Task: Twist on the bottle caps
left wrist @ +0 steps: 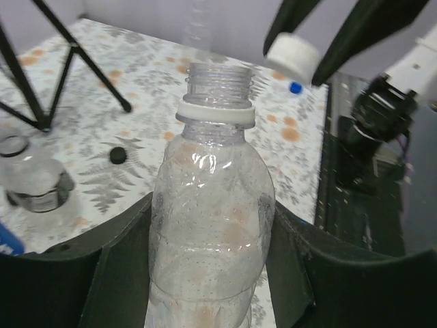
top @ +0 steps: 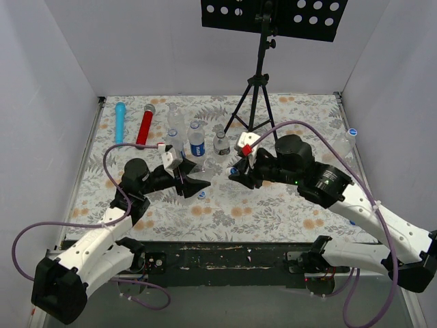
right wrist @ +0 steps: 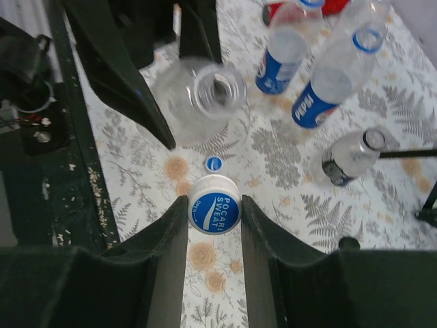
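My left gripper (left wrist: pixel 213 239) is shut on a clear, uncapped bottle (left wrist: pixel 212 184) and holds it tipped over, its mouth toward the right gripper; its threaded neck (left wrist: pixel 218 85) is open. My right gripper (right wrist: pixel 214 207) is shut on a white bottle cap (right wrist: pixel 214 203) with a blue "Pocari Sweat" top. It holds the cap just beside and a little above the bottle's mouth (right wrist: pixel 217 87), apart from it. In the left wrist view the cap (left wrist: pixel 292 57) hangs to the right of the neck. From above, the two grippers (top: pixel 193 184) (top: pixel 235 175) face each other at mid-table. A small blue cap (right wrist: pixel 214 163) and a black cap (left wrist: pixel 118 155) lie on the cloth.
Two blue-labelled bottles (right wrist: pixel 285 51) (right wrist: pixel 333 83) and a small bottle (right wrist: pixel 348 157) stand behind. A blue cylinder (top: pixel 120 121) and a red one (top: pixel 145 126) lie at the back left. A tripod (top: pixel 257 92) stands at the back centre. Another bottle (top: pixel 351 137) is at the right edge.
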Controlling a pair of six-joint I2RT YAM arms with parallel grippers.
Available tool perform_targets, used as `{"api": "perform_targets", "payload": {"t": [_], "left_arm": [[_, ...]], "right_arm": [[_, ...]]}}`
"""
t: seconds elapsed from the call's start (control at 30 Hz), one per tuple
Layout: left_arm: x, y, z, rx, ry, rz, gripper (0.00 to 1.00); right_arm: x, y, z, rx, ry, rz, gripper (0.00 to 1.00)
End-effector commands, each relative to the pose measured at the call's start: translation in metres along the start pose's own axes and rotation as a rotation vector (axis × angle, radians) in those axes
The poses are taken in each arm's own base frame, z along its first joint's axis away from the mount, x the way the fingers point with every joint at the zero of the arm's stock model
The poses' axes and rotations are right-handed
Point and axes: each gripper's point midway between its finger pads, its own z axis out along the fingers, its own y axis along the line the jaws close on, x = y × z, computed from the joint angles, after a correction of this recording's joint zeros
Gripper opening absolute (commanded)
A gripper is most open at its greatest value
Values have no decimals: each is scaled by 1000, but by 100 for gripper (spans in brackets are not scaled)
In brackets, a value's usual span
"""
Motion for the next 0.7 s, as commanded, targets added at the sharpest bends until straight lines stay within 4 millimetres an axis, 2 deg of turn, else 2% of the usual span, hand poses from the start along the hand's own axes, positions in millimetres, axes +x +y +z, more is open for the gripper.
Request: {"api": "perform_targets", "payload": {"t": [0.0,0.1,0.27,0.67], "left_arm": [[-3,-42,-1,286,42,10,34],[2,-51,-1,336,54,10,34],[7,-57,-1,365,64,35,34],[5,-64,-4,402,52,78,33]], "right_arm": [[-48,29,-23,-184,-125,-120,22],[-64,38,-30,-241,-176,-161,22],[-75,46,-32,-304,-179,-204,22],[-61,58,-18,-420,-121,-223,22]]}}
